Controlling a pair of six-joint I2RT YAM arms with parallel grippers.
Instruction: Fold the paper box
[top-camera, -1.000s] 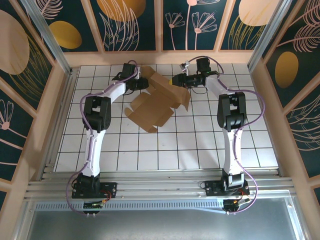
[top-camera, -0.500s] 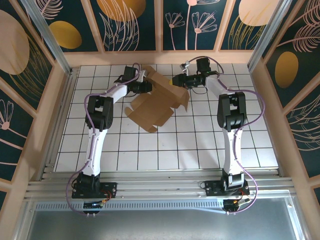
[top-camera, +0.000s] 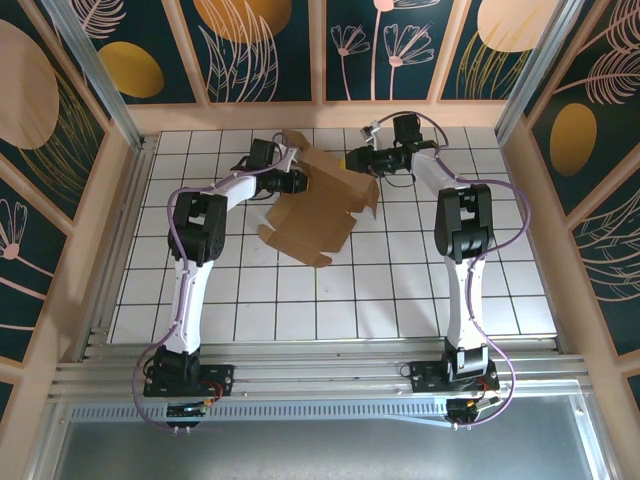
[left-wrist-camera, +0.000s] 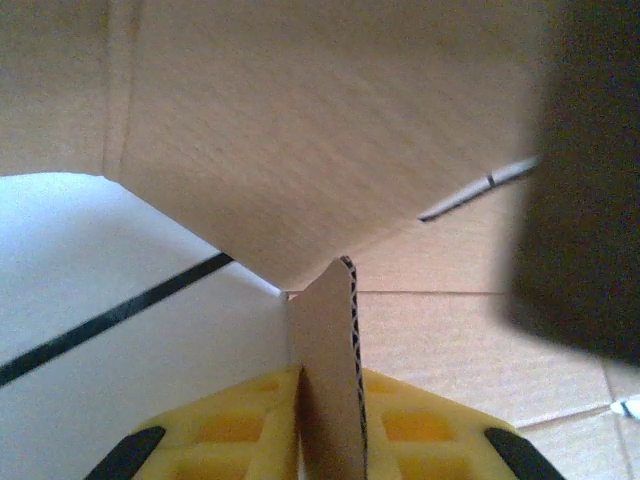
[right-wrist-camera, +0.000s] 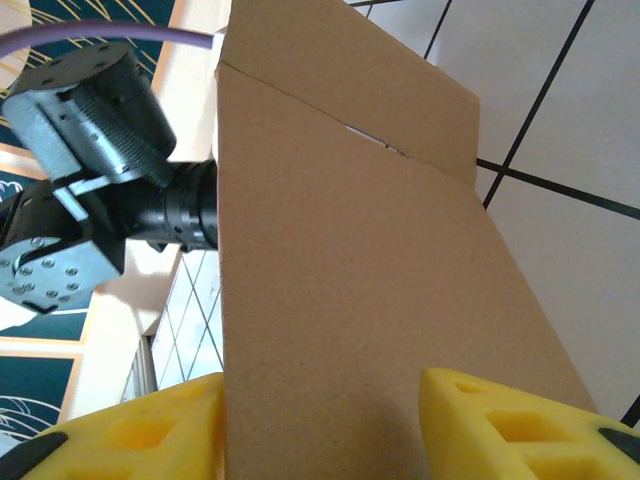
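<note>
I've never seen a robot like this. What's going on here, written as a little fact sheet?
Object: paper box, a brown cardboard sheet, partly folded, far flaps raised
Surface: white tiled table
Left fingers: shut on an upright flap edge of the box
Right fingers: apart, with a cardboard panel lying between them; no clamp evident
Position: box on the far half of the table, between the two sets of fingers
Stage: folding not finished

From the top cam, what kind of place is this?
Probably a lab robot test cell: white gridded tabletop, aluminium frame rails at the near edge, printed leaf-pattern wall panels boxing it in, and a paper box as workpiece.
</note>
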